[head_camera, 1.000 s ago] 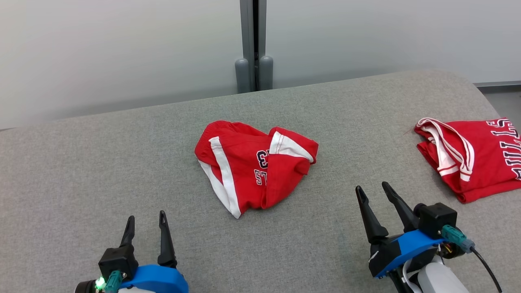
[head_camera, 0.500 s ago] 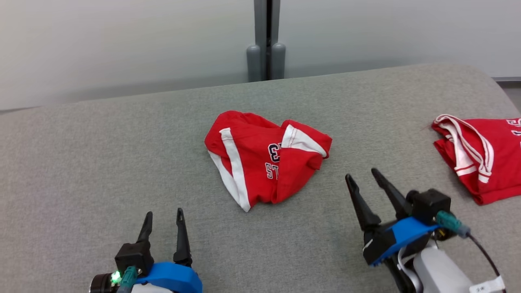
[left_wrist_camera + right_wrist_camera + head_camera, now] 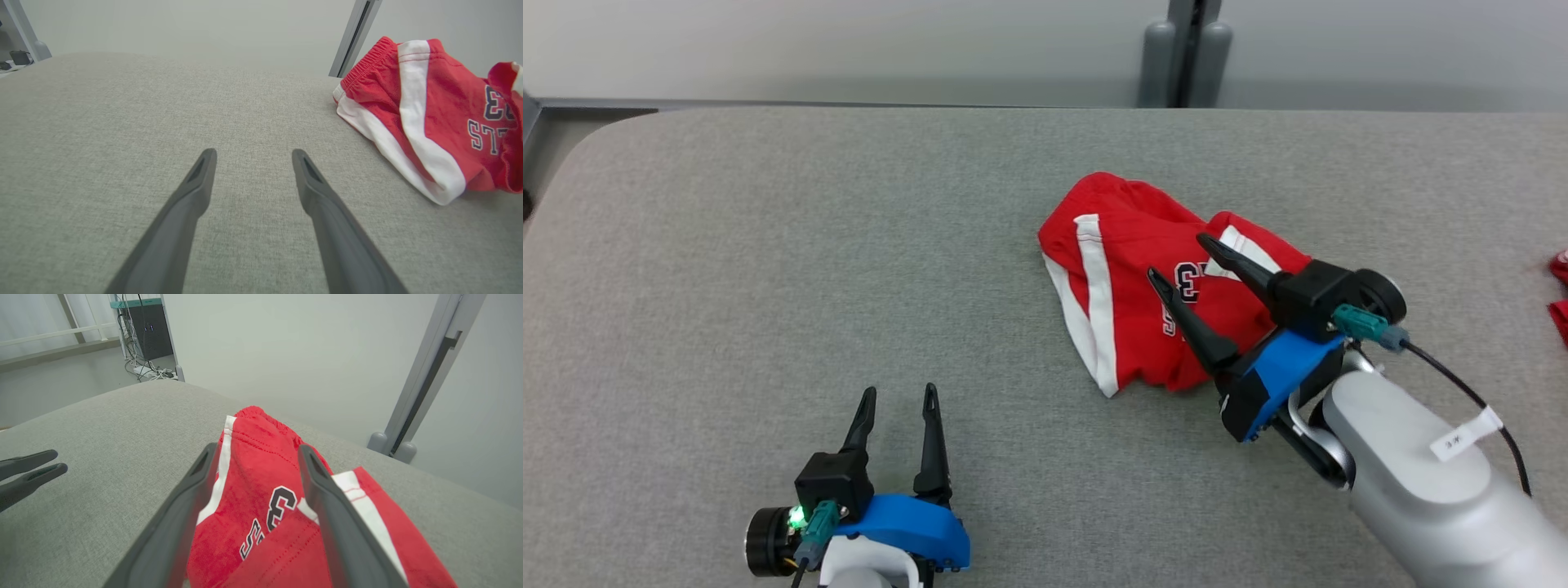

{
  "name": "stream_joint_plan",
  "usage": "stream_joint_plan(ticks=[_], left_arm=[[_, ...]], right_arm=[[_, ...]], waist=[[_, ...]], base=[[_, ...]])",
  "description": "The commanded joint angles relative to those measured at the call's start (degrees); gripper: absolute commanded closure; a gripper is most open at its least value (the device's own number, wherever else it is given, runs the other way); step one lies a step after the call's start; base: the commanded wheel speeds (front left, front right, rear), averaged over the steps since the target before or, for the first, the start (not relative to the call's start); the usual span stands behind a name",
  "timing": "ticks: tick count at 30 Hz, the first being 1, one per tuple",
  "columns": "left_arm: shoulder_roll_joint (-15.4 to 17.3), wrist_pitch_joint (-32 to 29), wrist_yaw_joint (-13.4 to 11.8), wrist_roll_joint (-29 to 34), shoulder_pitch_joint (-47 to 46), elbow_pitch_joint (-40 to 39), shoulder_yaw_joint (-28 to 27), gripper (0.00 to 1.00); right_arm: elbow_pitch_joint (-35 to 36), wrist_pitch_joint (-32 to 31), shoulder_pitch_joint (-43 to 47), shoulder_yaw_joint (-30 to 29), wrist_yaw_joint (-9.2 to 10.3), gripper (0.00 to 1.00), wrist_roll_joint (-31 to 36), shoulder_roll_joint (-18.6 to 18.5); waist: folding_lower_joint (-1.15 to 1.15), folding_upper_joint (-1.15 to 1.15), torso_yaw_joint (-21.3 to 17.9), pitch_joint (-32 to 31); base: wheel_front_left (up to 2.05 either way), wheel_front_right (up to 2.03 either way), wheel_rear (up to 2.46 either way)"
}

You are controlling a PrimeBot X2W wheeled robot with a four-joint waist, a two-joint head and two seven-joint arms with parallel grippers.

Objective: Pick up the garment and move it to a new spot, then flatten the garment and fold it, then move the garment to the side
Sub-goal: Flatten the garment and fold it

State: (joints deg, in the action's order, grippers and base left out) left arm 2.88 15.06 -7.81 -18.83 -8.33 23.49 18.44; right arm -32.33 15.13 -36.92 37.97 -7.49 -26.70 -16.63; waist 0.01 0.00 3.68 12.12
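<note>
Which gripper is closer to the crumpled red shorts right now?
Right. The right gripper is open over the red shorts; the left gripper sits apart on the grey surface to their left.

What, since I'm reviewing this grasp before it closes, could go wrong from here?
The right gripper hangs open over the crumpled red shorts; closing there may pinch just the top flap, so the rest drags or unfolds unevenly. The left gripper is open and well apart, so it can't steady the cloth.
</note>
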Motion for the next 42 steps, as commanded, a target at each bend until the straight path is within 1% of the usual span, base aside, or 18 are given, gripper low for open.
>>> stream_joint_plan(ticks=[1, 5, 10, 14, 16, 18, 23, 24, 25, 26, 27, 28, 35, 37, 40, 42], left_arm=[[0.0, 0.1, -0.5, -0.5, -1.2, -0.5, 0.8, 0.00], [0.0, 0.1, -1.4, -2.1, -1.7, -1.2, 2.8, 0.00], [0.0, 0.1, -2.2, -3.3, -1.5, -1.8, 4.1, 0.00], [0.0, 0.1, -2.7, -3.8, -1.5, -2.0, 4.6, 0.00], [0.0, 0.1, -2.7, -4.1, -1.5, -2.0, 4.7, 0.00], [0.0, 0.1, -2.9, -4.6, -2.0, -1.9, 5.0, 0.00], [0.0, 0.1, -2.9, -4.4, -3.1, -1.6, 5.3, 0.00], [0.0, 0.1, -2.9, -4.4, -3.3, -1.6, 5.3, 0.00], [0.0, 0.1, -3.0, -4.4, -3.5, -1.6, 5.3, 0.00], [0.0, 0.1, -3.0, -4.3, -3.7, -1.7, 5.3, 0.00], [0.0, 0.1, -3.0, -4.2, -3.8, -1.7, 5.3, 0.00], [0.0, 0.1, -2.9, -4.2, -3.9, -1.7, 5.3, 0.00], [0.0, 0.1, -2.8, -4.6, -3.5, -1.5, 5.3, 0.00], [0.0, 0.1, -2.8, -4.7, -3.0, -1.4, 5.4, 0.00], [0.0, 0.1, -2.8, -4.8, -2.6, -1.4, 5.3, 0.00], [0.0, 0.1, -2.6, -4.8, -2.5, -1.3, 5.2, 0.00]], right_arm=[[-1.3, -0.6, -3.8, 3.5, 0.00, 0.00, -1.1, -1.4], [-3.8, -2.3, -10.1, 11.5, 0.00, 0.00, -4.1, -4.6], [-5.8, -2.6, -16.2, 18.2, 0.00, 0.00, -6.9, -6.9], [-6.8, -1.9, -19.3, 22.5, 0.00, 0.00, -7.9, -7.5], [-7.0, -1.8, -19.9, 23.3, 0.00, 0.00, -8.2, -7.5], [-7.9, -1.6, -21.4, 25.8, 0.00, 0.00, -9.1, -7.4], [-9.2, -1.4, -23.3, 29.3, 0.00, 0.00, -9.9, -6.9], [-9.3, -1.3, -23.6, 30.1, 0.00, 0.20, -9.7, -6.7], [-9.5, -1.2, -23.9, 30.8, 0.00, 0.46, -9.7, -6.6], [-9.6, -1.1, -24.2, 31.3, 0.00, 0.68, -9.9, -6.6], [-9.6, -0.9, -24.4, 31.7, 0.00, 0.95, -10.2, -6.6], [-9.6, -0.9, -24.5, 32.1, 0.00, 1.00, -10.1, -6.6], [-9.7, -0.2, -25.6, 33.0, 0.00, 1.00, -10.2, -7.0], [-9.1, 0.0, -25.9, 32.0, 0.00, 1.00, -10.2, -7.0], [-5.6, 0.1, -26.6, 28.2, 0.00, 1.00, -8.8, -6.9], [-1.6, 0.1, -26.5, 23.9, 0.00, 1.00, -7.4, -6.8]], waist=[[-0.01, 0.00, 3.1, 2.4], [-0.01, 0.00, 5.7, 3.9], [-0.01, 0.00, 7.8, 5.2], [-0.01, 0.00, 8.3, 5.8], [-0.01, 0.00, 8.3, 5.9], [-0.01, 0.00, 8.0, 6.0], [-0.01, 0.00, 7.5, 6.1], [-0.01, 0.00, 7.4, 6.1], [-0.01, 0.00, 7.3, 6.1], [-0.01, 0.00, 7.2, 6.2], [-0.01, 0.00, 7.1, 6.2], [-0.01, 0.00, 7.0, 6.2], [-0.01, 0.00, 6.9, 6.3], [-0.01, 0.00, 6.9, 6.1], [-0.01, 0.00, 6.9, 5.9], [-0.01, 0.00, 7.0, 5.6]], base=[[0.00, 0.00, 0.00], [0.00, 0.00, 0.00], [0.00, 0.00, 0.00], [0.00, 0.00, 0.00], [0.00, 0.00, 0.00], [0.00, 0.00, 0.00], [0.00, 0.00, 0.00], [0.00, 0.00, 0.00], [0.00, 0.00, 0.00], [0.00, 0.00, 0.00], [0.00, 0.00, 0.00], [0.00, 0.00, 0.00], [0.00, 0.00, 0.00], [0.00, 0.00, 0.00], [0.00, 0.00, 0.00], [0.00, 0.00, 0.00]])
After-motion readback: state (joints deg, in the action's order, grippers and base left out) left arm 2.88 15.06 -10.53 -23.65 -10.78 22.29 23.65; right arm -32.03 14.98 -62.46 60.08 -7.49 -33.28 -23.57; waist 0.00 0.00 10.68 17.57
